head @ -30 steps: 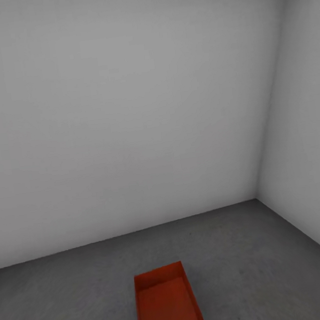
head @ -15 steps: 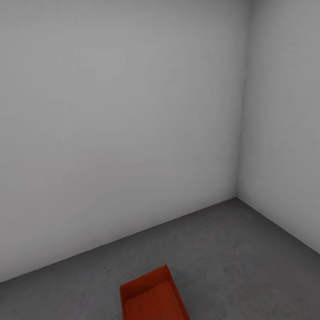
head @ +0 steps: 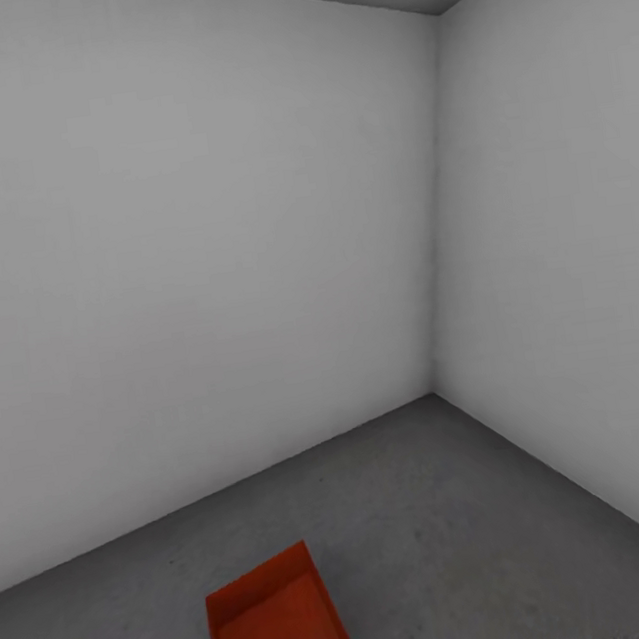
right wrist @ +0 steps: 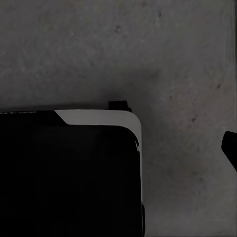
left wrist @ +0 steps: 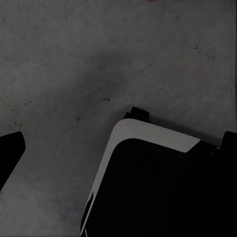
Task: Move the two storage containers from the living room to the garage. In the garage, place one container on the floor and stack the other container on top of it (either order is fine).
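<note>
Near the wall corner (head: 438, 393), one storage container (head: 277, 633) on open floor (head: 469, 532).

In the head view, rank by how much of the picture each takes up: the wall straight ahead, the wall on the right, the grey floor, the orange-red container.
1. Wall straight ahead
2. Right wall
3. Floor, not far behind the right wall
4. Storage container, smallest by far and cut off at the picture's bottom edge
</note>
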Available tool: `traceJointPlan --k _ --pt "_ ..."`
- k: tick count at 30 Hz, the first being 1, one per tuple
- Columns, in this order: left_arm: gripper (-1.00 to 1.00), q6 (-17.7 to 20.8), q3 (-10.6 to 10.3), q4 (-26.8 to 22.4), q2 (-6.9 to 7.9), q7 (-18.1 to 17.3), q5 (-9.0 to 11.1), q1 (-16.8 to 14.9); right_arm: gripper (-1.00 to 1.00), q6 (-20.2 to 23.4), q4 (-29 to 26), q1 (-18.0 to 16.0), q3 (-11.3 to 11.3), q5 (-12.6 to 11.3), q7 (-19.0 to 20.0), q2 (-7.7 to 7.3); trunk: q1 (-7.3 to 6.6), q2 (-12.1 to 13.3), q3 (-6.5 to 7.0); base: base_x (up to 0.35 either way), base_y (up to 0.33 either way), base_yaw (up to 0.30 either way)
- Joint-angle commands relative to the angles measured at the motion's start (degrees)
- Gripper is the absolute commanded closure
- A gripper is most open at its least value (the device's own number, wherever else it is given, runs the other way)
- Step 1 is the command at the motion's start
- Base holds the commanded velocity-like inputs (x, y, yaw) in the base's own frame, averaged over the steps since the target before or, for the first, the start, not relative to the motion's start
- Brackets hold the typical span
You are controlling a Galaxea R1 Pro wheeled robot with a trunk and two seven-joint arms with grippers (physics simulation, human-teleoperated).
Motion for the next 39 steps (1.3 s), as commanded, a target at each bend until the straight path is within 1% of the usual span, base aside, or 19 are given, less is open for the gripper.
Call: traceJointPlan --k 1,13,15,18,39 --pt "-1.0 -0.11 -0.49 -0.01 0.02 0.14 0.52 -0.02 -1.0 -0.32 0.18 -0.09 0.49 -0.55 -0.03 0.02 0.01 -0.06 -0.05 0.0 0.0 -0.273" --pt "-1.0 -0.32 -0.49 0.04 0.1 0.51 0.55 -0.02 -1.0 -0.32 0.18 -0.09 0.64 -0.38 -0.03 0.02 0.01 -0.06 0.38 0.0 0.0 -0.274" --pt "-1.0 -3.49 -0.49 0.07 0.18 0.78 1.28 -0.02 -1.0 -0.32 0.18 -0.09 0.66 -0.37 -0.03 0.02 0.01 -0.06 0.45 0.0 0.0 -0.274" --pt "-1.0 -4.9 -0.49 0.09 0.13 0.85 1.69 -0.02 -1.0 -0.32 0.18 -0.09 0.66 -0.37 -0.03 0.02 0.01 -0.06 0.55 0.0 0.0 -0.274" --pt "-1.0 -4.94 -0.49 0.17 0.09 0.62 1.7 -0.03 -1.0 -0.32 0.18 -0.09 0.75 -0.37 -0.03 0.02 0.01 -0.06 1.27 0.0 0.0 -0.274"
